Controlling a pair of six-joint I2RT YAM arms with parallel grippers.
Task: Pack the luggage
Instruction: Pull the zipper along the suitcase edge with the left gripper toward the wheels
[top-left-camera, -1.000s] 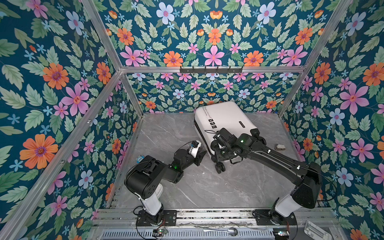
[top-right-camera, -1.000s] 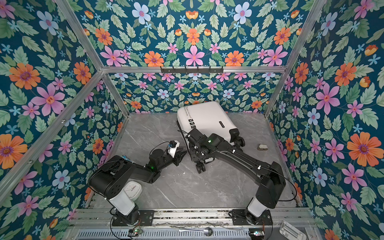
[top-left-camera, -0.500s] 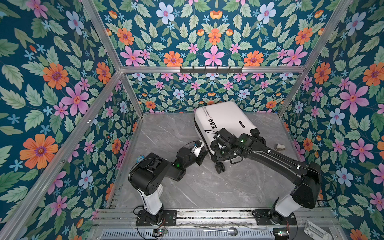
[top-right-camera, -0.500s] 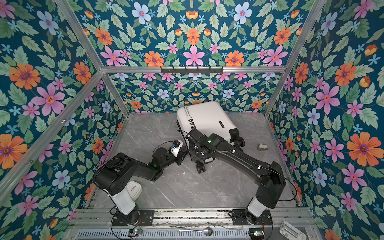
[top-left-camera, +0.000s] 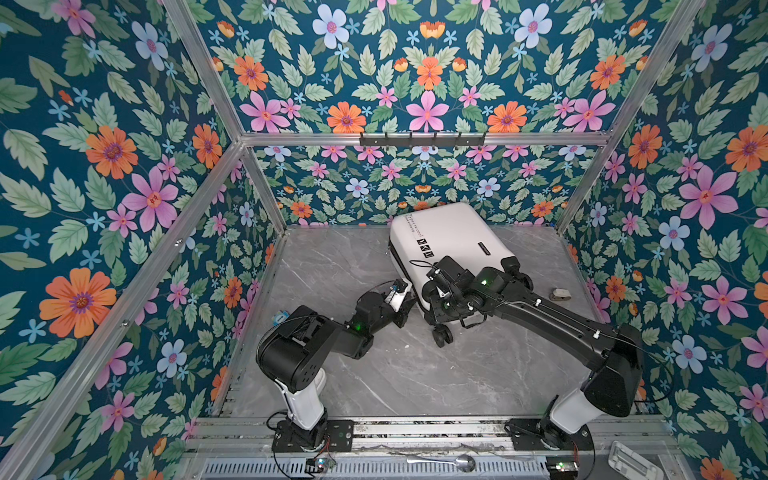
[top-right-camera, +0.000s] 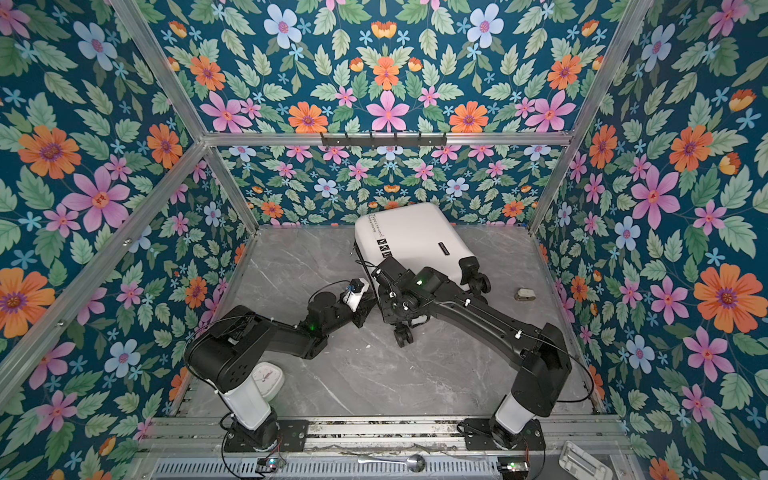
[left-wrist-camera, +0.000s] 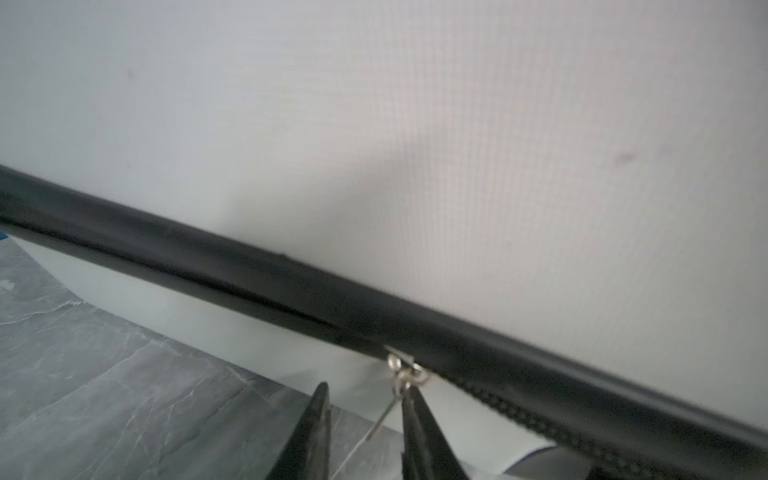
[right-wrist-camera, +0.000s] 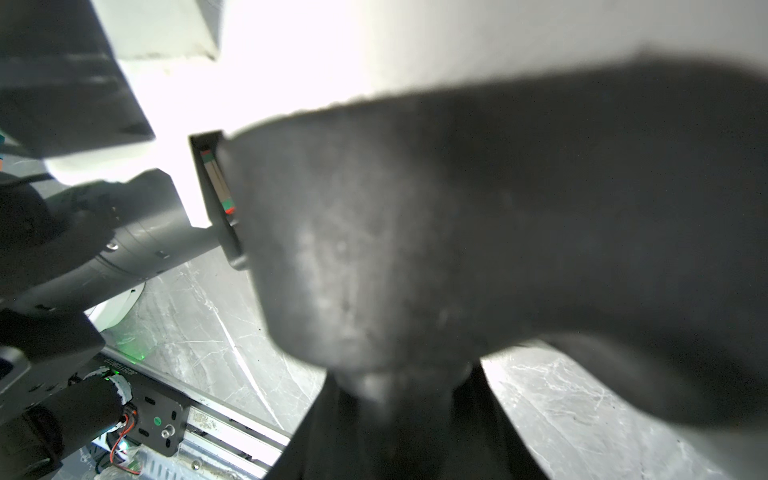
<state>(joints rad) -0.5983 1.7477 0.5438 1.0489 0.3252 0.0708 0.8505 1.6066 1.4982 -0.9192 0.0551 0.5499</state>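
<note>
Lying closed at the far centre of the grey veined tabletop (top-left-camera: 332, 266) was the luggage (top-left-camera: 449, 237): smooth white hard shell, rounded corners, black zipper band (left-wrist-camera: 249, 274), black wheels (top-left-camera: 441, 334). Left gripper (left-wrist-camera: 365, 392): thin dark fingers (left-wrist-camera: 318, 419) stood narrowly spread either side of the metal zipper pull (left-wrist-camera: 401, 370). Right gripper (top-left-camera: 435, 296) sat at the shell's near-left corner; a blurred dark mass filled its view, and its jaws stood partly open, most likely holding something.
</note>
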